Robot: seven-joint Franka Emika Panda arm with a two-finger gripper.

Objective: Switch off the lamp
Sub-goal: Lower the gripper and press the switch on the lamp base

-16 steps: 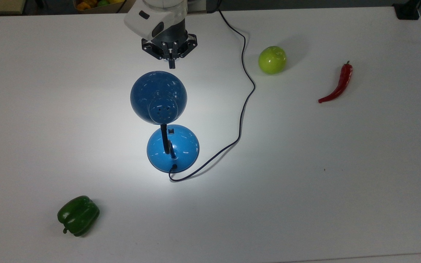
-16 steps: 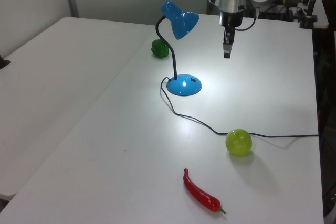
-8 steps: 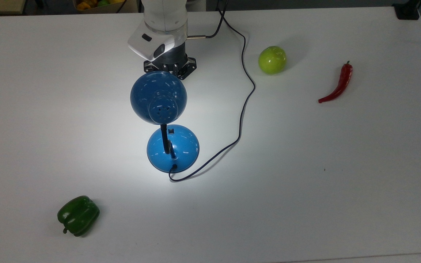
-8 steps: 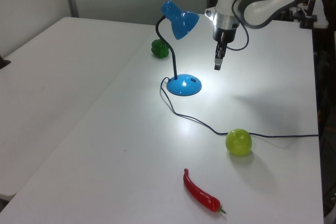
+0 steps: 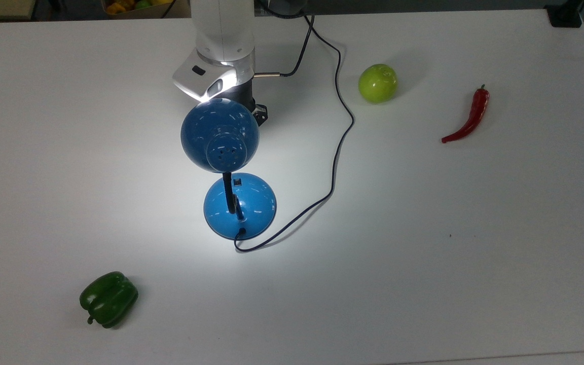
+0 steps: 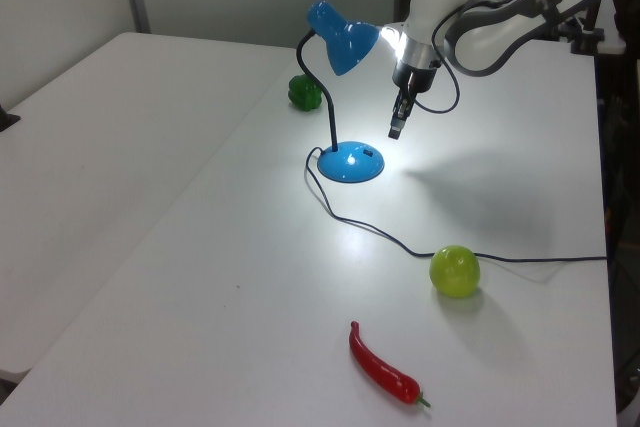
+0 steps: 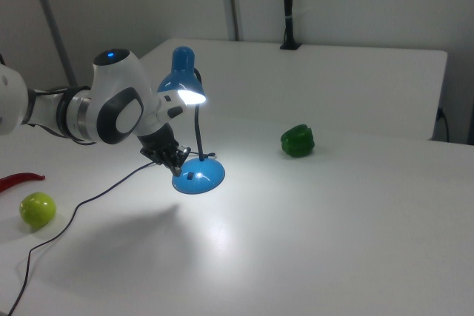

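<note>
The blue lamp is lit and throws a bright pool on the white table. Its dome shade [image 5: 219, 133] leans over the round base [image 5: 246, 208] on a black neck. A small dark switch [image 5: 238, 181] sits on the base's far side. In the left view my gripper [image 6: 396, 129] hangs shut and empty, pointing down, just below the shade [image 6: 343, 37] and up to the right of the base [image 6: 351, 162]. The right view puts my gripper [image 7: 178, 162] close to the left of the base [image 7: 200, 175], a little above the table. From the top the shade hides my fingertips.
The lamp's thin black cord [image 5: 340, 147] runs from the base to the table's far edge. A green apple [image 5: 377, 83] and a red chilli [image 5: 467, 117] lie on the top view's right. A green bell pepper [image 5: 108, 298] lies near the front left.
My arm has come down and moved toward the lamp. In the top view my gripper has slipped under the shade's far rim. The lamp stays lit and has not moved.
</note>
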